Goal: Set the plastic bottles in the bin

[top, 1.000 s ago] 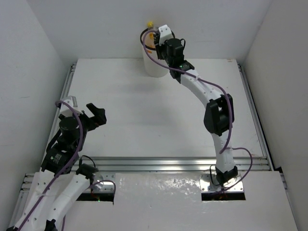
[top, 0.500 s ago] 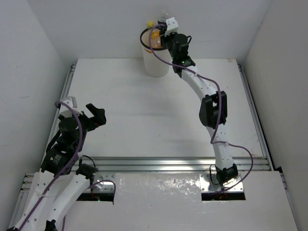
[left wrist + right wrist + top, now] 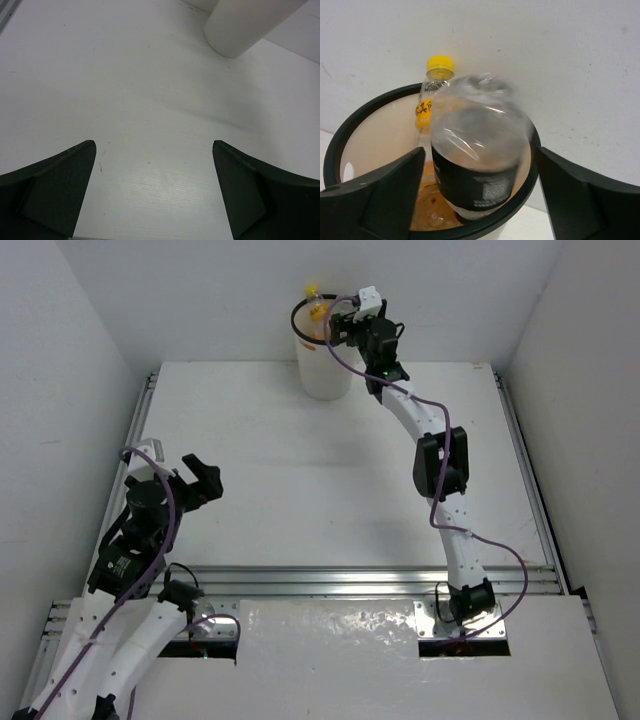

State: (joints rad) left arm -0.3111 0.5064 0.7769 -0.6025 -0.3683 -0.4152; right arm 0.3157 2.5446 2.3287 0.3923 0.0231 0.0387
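My right gripper (image 3: 480,150) stands spread, the clear bottle (image 3: 475,185) loose between its jaws over the bin (image 3: 350,125), centre frame. It may strike the yellow-capped bottle (image 3: 440,65) and bounce out. My left gripper (image 3: 154,145) gapes empty.

The right tool (image 3: 343,326) hangs over the bin (image 3: 321,376), yellow-capped bottle (image 3: 315,302) protruding.

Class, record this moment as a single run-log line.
right gripper open over bin | clear bottle with dark label between its fingers, blurred | yellow-capped bottle inside bin | left gripper open, empty
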